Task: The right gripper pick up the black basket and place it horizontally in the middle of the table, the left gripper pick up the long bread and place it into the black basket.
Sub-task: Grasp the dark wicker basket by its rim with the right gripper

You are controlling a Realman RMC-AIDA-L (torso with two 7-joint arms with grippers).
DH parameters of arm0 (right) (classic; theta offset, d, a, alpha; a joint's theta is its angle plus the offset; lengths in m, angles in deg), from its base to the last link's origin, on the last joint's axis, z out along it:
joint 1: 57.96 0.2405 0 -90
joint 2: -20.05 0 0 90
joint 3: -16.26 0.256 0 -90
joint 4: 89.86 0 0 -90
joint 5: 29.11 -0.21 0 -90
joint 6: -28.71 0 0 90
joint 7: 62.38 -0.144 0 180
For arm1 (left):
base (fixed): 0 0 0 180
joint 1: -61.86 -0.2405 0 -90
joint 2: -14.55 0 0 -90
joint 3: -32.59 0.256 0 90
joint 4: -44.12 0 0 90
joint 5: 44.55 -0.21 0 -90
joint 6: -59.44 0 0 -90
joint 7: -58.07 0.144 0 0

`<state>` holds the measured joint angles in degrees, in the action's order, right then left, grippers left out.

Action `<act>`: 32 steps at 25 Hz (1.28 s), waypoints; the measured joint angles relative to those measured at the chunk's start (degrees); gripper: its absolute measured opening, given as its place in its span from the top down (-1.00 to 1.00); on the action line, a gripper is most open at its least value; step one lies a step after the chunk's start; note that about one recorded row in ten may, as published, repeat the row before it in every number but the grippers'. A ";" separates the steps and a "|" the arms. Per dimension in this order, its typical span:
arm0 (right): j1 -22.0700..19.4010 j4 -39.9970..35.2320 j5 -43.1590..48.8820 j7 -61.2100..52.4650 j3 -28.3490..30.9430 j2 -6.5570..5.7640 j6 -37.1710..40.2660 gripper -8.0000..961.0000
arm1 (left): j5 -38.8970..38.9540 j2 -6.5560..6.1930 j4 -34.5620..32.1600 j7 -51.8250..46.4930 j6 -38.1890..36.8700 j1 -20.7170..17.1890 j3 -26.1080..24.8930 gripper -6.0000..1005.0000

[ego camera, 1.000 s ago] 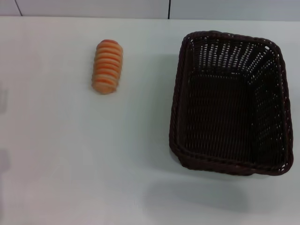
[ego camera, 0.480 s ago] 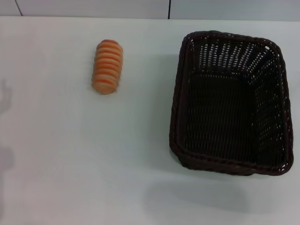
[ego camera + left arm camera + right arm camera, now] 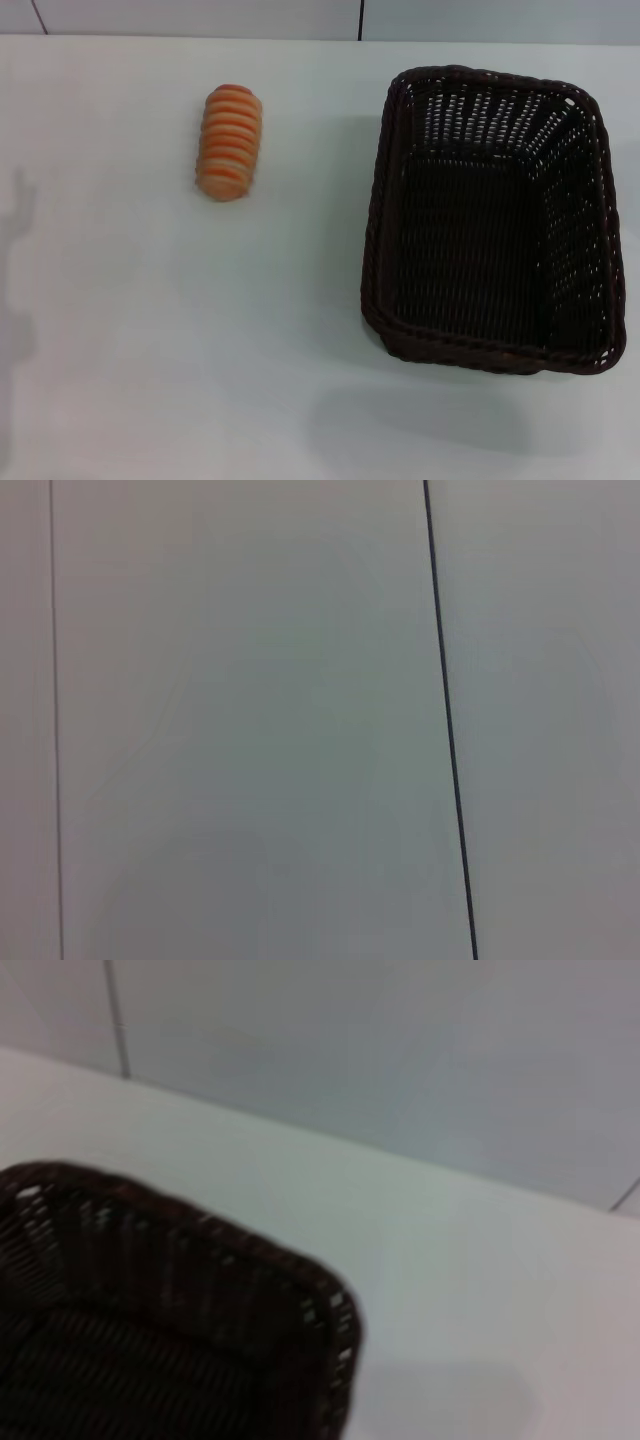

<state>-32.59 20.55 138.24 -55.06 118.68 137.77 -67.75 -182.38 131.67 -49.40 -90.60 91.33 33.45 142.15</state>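
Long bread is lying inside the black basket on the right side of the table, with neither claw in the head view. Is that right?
Not quite. In the head view the long bread lies on the bare table, left of and apart from the black basket, which holds nothing. The rest stands: basket on the right, neither claw in view.

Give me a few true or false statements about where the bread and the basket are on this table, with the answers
1. The long bread lies inside the black basket. False: it lies on the table, apart from the basket, toward the robot's left.
2. The basket holds nothing. True.
3. A gripper is clamped on the basket's rim. False: no gripper shows in any view.
4. The basket sits on the robot's right side of the table. True.
5. The bread stands on end. False: it lies flat, ribbed side up.
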 joint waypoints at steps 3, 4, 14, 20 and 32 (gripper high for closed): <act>0.95 -1.99 0.01 -3.14 -3.57 -0.11 -0.06 -0.23 | 0.00 -0.53 -0.25 -0.39 0.00 0.06 0.25 -0.62; 1.38 -2.83 0.02 -3.95 -4.54 -0.11 -0.14 -0.23 | 0.00 -0.88 -0.28 -0.86 0.00 0.25 0.29 -0.62; 0.74 -5.44 0.08 -11.15 -12.36 0.87 2.43 -0.22 | 0.03 -3.97 0.54 -3.04 0.32 1.56 0.27 -0.62; -1.41 -4.57 0.07 -13.99 -15.00 0.89 3.84 -0.23 | 0.03 -4.62 0.61 -3.19 0.15 2.04 0.11 -0.62; -5.40 1.19 0.09 -17.67 -15.02 -1.62 1.11 -0.23 | 0.02 -6.13 1.15 -4.46 0.00 3.34 -0.23 -0.62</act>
<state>-37.99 21.74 138.33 -72.73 103.66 136.15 -66.63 -182.36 125.54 -48.25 -95.06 91.34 36.79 141.92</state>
